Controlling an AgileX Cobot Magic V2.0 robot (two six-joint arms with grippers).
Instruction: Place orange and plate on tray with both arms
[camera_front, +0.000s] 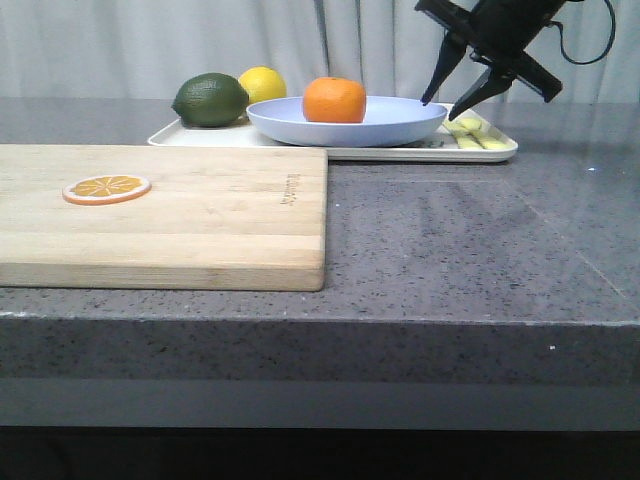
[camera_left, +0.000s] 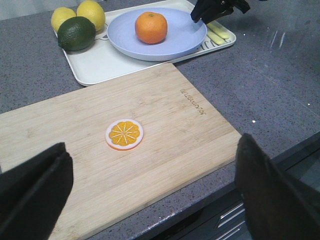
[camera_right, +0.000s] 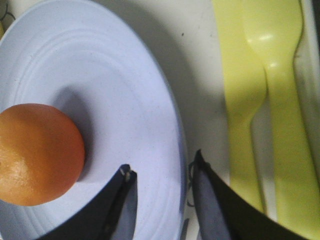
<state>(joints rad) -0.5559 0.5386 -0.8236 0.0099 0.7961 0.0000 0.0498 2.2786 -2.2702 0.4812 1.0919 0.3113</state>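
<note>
Orange (camera_front: 334, 100) rests on plate (camera_front: 346, 120), plate on tray (camera_front: 480, 150): placement looks complete. Right claw (camera_front: 446, 103) spread, straddling the plate rim; left claw (camera_left: 150, 192) spread, empty.

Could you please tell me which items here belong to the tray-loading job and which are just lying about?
Job items:
orange
plate
tray
right end effector, open astride the plate's rim

Lying about:
cutting board
orange slice
avocado
lemons
yellow utensils
</note>
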